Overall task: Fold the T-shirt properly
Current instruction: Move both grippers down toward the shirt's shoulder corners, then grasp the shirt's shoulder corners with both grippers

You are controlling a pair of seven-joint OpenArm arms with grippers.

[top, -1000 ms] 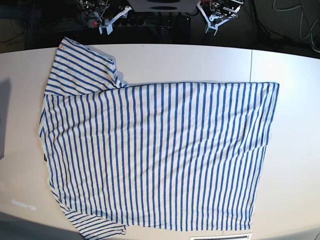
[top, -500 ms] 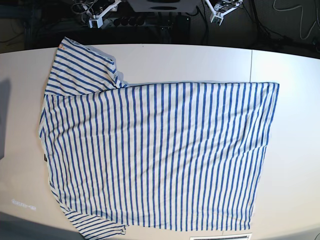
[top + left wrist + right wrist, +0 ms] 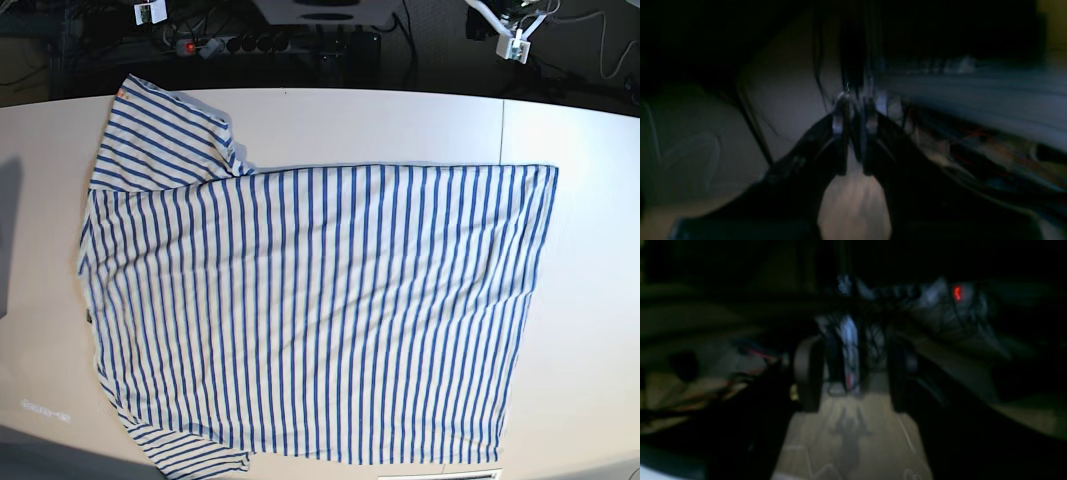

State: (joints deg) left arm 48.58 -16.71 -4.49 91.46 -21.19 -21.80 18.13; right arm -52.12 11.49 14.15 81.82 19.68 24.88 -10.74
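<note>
The T-shirt is seen spread flat on the table, well apart from both grippers (left gripper nearly closed and empty, right gripper spread wide and empty), so folding is judged unstarted, with a hem grasp called for next.

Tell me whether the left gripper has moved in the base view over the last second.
Yes. The left gripper has swung outward to the view's right, away from the black mount at top centre; the T-shirt lies untouched.
</note>
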